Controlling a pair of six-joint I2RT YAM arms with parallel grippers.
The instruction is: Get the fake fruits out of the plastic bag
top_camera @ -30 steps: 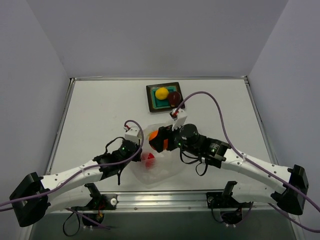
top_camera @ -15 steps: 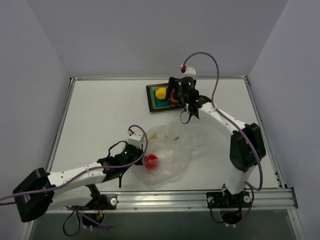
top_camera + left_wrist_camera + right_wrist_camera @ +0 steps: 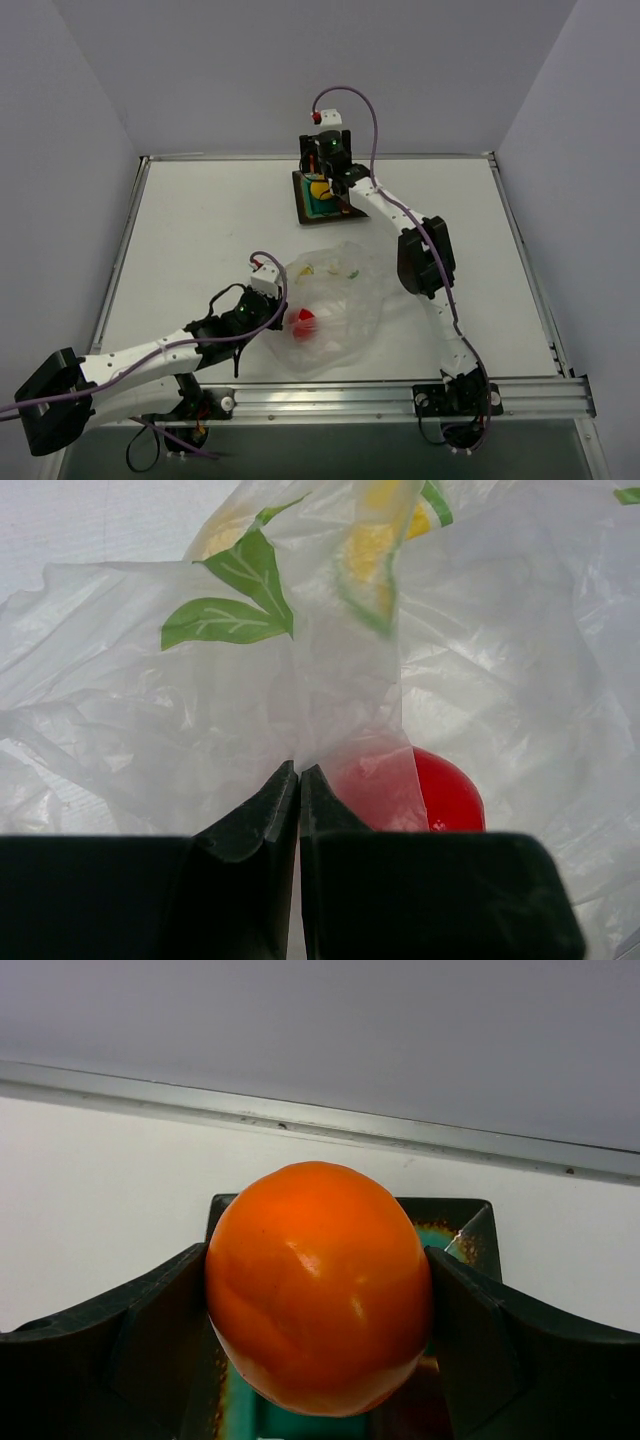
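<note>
You have a white-shelled left arm [image 3: 150, 355] and right arm [image 3: 385, 205], each with black joint housings. A thin purple cable [image 3: 346, 89] loops along each. Small green lights show near the wrists. Left gripper [image 3: 299, 772] and right gripper [image 3: 318, 1260] have matte black jaws.

Looking down on a white table [image 3: 200, 230], boxed in by a plain pale grey back wall [image 3: 300, 70] and two matching side walls [image 3: 50, 200] (matte, softly and evenly lit). A silver metal rail [image 3: 350, 402] runs along the near edge, and a thin metal strip [image 3: 200, 157] lines the far one.
</note>
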